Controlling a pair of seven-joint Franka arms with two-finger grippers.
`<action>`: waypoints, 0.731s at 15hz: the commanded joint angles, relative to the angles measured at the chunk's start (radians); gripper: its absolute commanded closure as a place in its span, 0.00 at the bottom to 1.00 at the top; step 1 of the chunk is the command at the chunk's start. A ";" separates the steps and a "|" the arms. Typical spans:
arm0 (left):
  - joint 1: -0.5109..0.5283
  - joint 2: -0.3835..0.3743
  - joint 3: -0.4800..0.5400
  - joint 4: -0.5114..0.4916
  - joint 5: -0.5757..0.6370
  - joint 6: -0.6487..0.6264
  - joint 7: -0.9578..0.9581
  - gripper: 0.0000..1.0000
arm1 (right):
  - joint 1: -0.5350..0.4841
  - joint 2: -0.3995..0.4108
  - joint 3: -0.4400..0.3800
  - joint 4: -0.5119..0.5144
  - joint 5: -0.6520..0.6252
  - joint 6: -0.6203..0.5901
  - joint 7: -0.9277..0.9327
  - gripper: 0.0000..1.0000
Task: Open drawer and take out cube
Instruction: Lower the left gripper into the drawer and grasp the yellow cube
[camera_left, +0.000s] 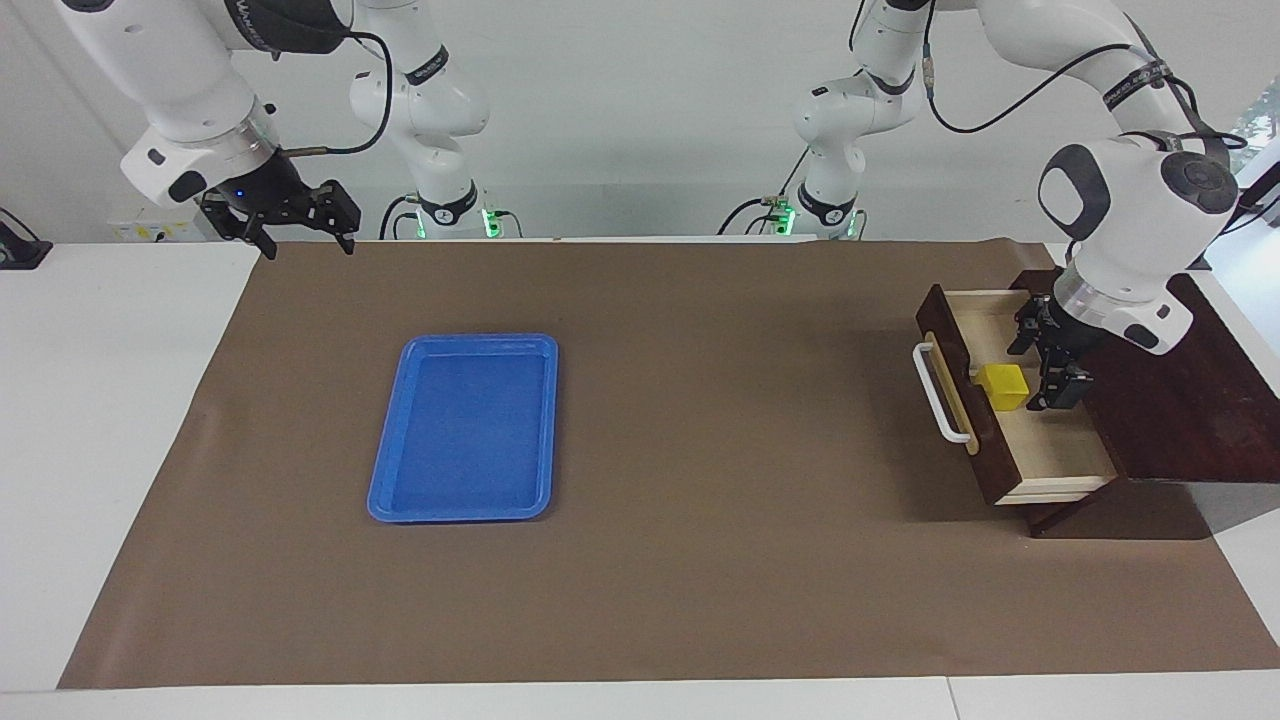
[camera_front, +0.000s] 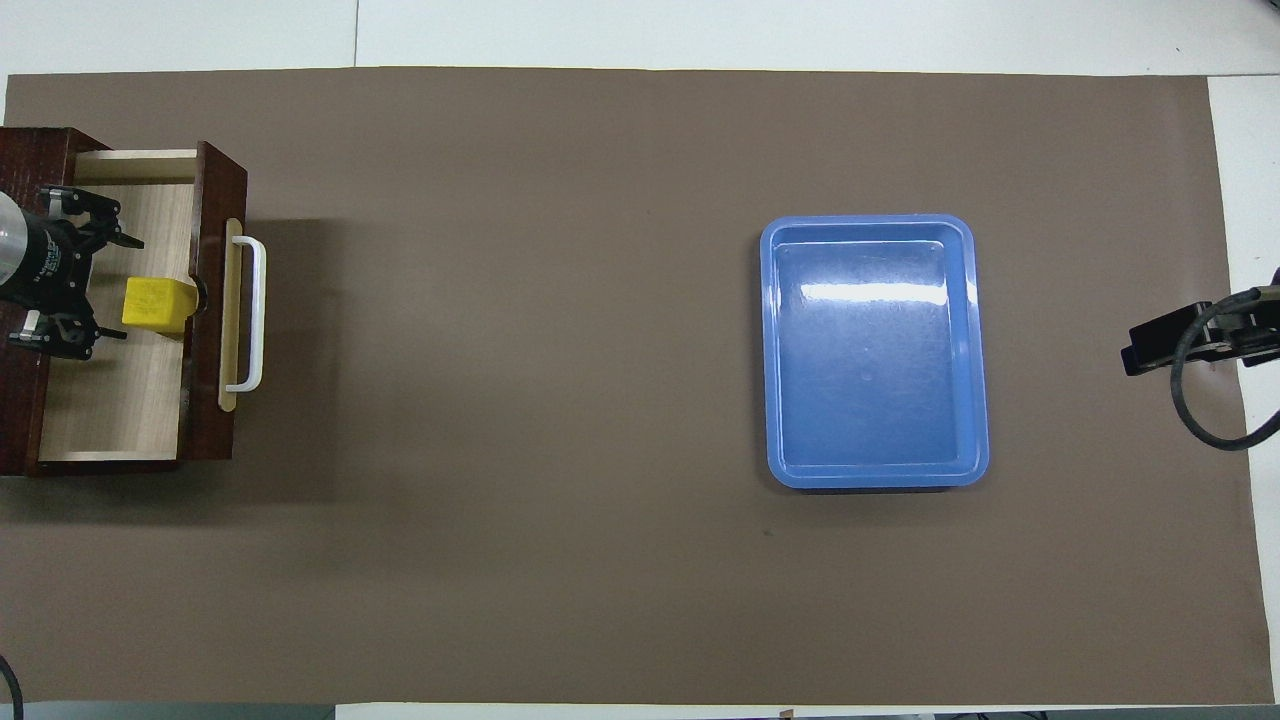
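The drawer (camera_left: 1050, 455) stands pulled out of its dark wooden box (camera_left: 1200, 400) at the left arm's end of the table, its white bar handle (camera_left: 940, 395) facing the table's middle. The yellow cube (camera_left: 1005, 386) sits on the drawer's pale floor against the front panel. My left gripper (camera_left: 1045, 358) is above the drawer, over the cube, open, the fingers spread wider than the cube. In the overhead view the left gripper (camera_front: 118, 288) points at the cube (camera_front: 157, 305) in the drawer (camera_front: 120, 400). My right gripper (camera_left: 308, 245) waits open, up in the air at the right arm's end.
A blue tray (camera_left: 478, 340) lies empty on the brown mat toward the right arm's end; it also shows in the overhead view (camera_front: 868, 220). The right gripper (camera_front: 1150, 348) hangs over the mat's edge there. The box (camera_front: 20, 400) reaches the table's edge.
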 joint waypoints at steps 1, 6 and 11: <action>0.031 0.000 -0.008 -0.027 0.015 0.050 -0.017 0.00 | 0.001 -0.004 0.000 0.000 0.002 -0.012 0.015 0.00; 0.031 -0.012 -0.008 -0.068 0.015 0.075 -0.022 0.01 | 0.001 -0.004 0.000 0.000 0.002 -0.012 0.015 0.00; 0.017 -0.015 -0.009 -0.085 0.015 0.094 -0.081 0.14 | 0.001 -0.004 0.000 0.000 0.002 -0.012 0.015 0.00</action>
